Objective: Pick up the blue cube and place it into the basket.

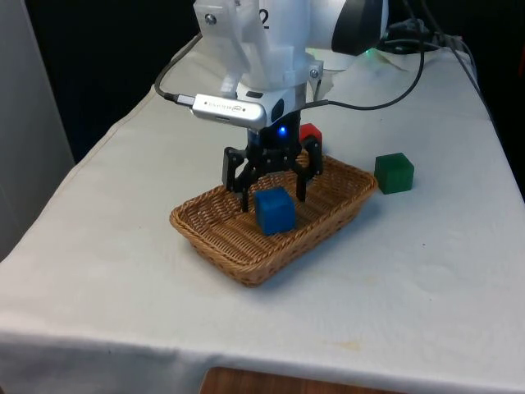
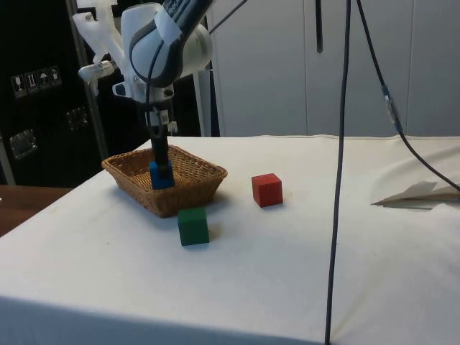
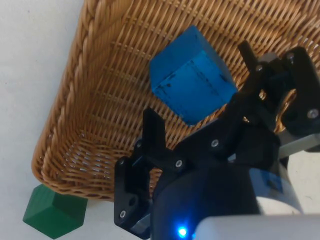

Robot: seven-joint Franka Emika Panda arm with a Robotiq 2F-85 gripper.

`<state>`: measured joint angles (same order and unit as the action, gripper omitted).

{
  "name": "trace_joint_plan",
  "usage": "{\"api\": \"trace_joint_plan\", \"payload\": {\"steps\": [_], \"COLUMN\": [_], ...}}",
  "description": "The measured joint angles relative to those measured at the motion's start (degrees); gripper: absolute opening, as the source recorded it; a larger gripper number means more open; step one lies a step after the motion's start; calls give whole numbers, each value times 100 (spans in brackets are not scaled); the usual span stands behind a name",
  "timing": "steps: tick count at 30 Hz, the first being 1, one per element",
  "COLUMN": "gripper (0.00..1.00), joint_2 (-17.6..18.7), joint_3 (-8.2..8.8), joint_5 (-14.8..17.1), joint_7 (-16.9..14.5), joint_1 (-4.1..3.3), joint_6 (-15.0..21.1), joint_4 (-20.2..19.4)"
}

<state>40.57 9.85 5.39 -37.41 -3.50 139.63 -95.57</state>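
Green cube point(image 2: 193, 226) nearest, outside the basket point(image 1: 215, 236), untouched. Blue cube point(image 1: 274, 210) rests on the basket floor just below my tool point(image 1: 273, 194), whose fingers stand spread, clear of it: release looks done. Red cube point(image 2: 267, 190) beyond.

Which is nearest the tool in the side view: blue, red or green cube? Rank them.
Measured from the tool:
1. blue cube, in the basket directly under the open fingers.
2. green cube, on the cloth just outside the basket's near wall.
3. red cube, on the cloth beyond the basket, farthest.
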Motion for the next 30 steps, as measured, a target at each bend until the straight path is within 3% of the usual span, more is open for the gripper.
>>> {"api": "trace_joint_plan", "payload": {"steps": [9, 30], "gripper": [100, 100], "joint_2": [-74, -968], "joint_3": [0, 6], "joint_5": [-6, -34], "joint_7": [0, -6], "joint_1": [-6, -11], "joint_6": [-23, -441], "joint_4": [11, -246]}}
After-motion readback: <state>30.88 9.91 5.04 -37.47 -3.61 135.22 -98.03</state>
